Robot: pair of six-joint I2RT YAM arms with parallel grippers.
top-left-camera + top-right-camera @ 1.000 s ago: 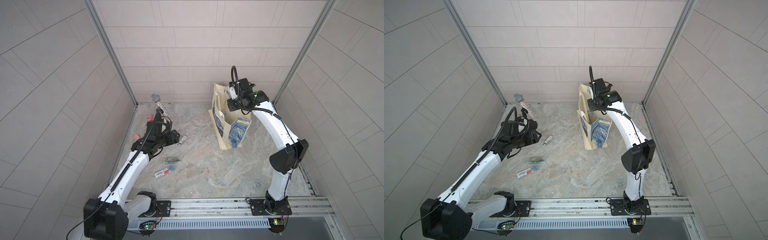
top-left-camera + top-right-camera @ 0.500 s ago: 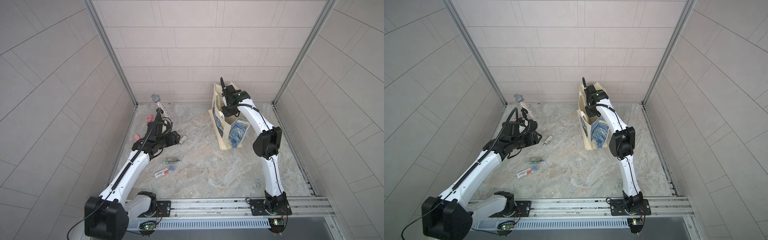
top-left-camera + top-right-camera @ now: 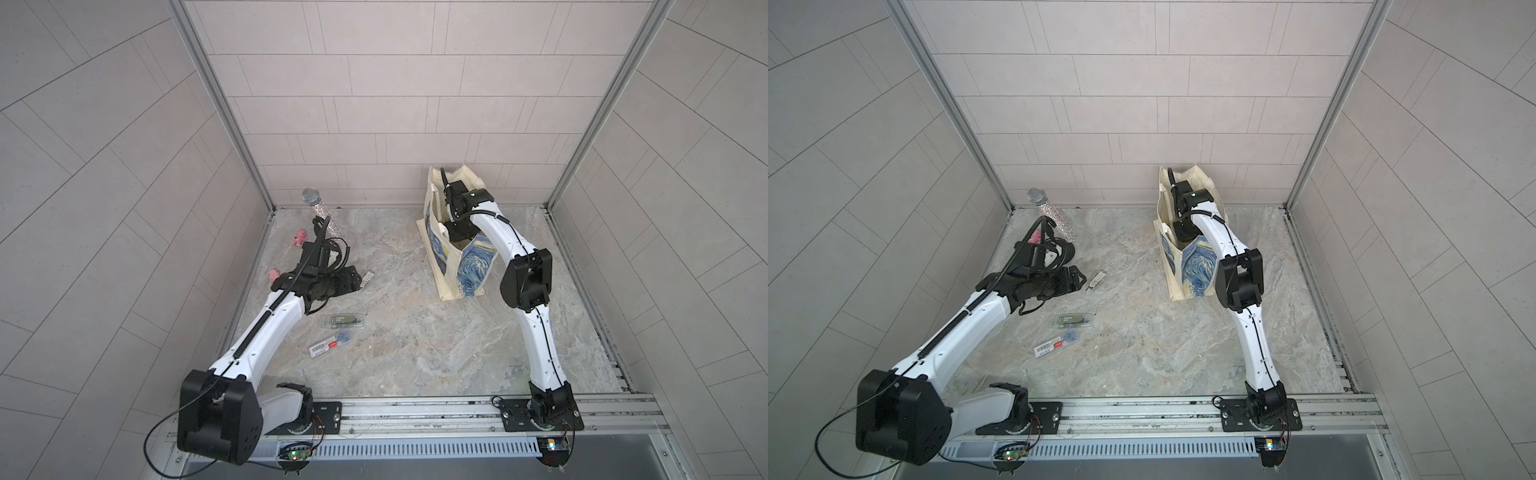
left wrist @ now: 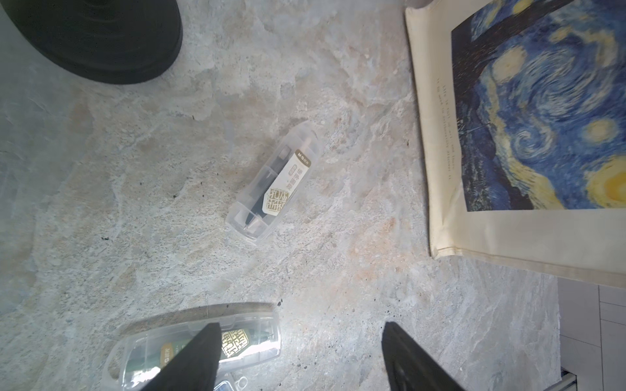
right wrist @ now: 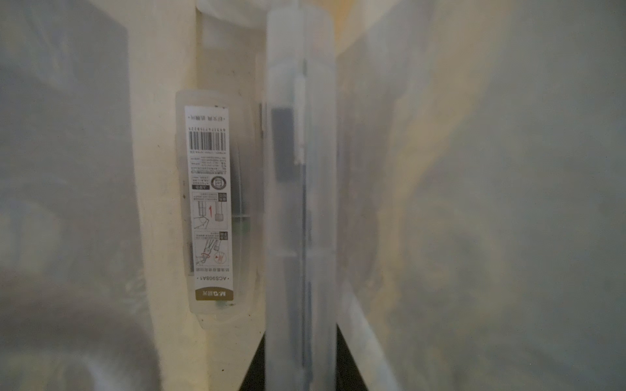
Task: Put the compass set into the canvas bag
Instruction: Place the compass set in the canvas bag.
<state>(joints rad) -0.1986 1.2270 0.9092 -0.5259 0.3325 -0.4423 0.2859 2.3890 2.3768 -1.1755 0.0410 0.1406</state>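
Now | right hand [image 5: 300, 369]: closed on clear compass set [image 5: 299, 169], inside canvas bag [image 3: 469, 270], beside another compass set [image 5: 216, 203] resting against cream lining | left hand [image 4: 299, 342]: wide, empty, over third compass set [image 4: 189, 345] on tabletop [image 4: 338, 101]

Both top views are evenly lit and sharp, the wall tiles [image 3: 374, 104] bending most toward 3 and 9 o'clock, and shadows on the marble floor [image 3: 415, 353] are faint. The left wrist view is bright, though the left gripper [image 4: 300, 324] blurs. Inside the canvas bag [image 5: 162, 237] the light is dim and yellowish: the clear case [image 5: 301, 203] is unfocused, the labelled case [image 5: 210, 203] sharp.
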